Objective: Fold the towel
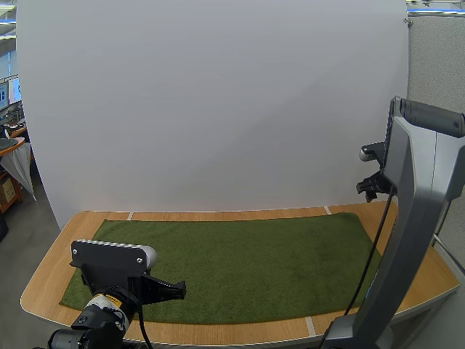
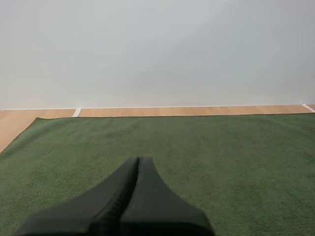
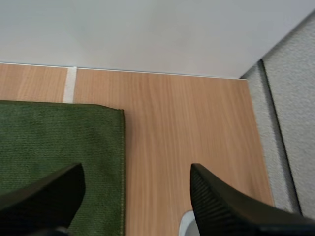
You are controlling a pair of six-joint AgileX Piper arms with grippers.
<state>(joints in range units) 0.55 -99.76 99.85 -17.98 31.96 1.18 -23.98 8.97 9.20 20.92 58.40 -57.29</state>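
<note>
Green towel (image 1: 240,262) is lying long left-to-right; the spread right claw (image 3: 137,172) is hovering over its far right corner, left claw (image 2: 138,164) pressed together.

The right arm (image 1: 425,185) is grey and angular, black-capped at twelve o'clock; the left gripper (image 2: 138,160) is black, ribbed inside.

The towel (image 1: 247,262) is matt, short-piled green cloth on a table (image 1: 45,282) of smooth pale wood.
</note>
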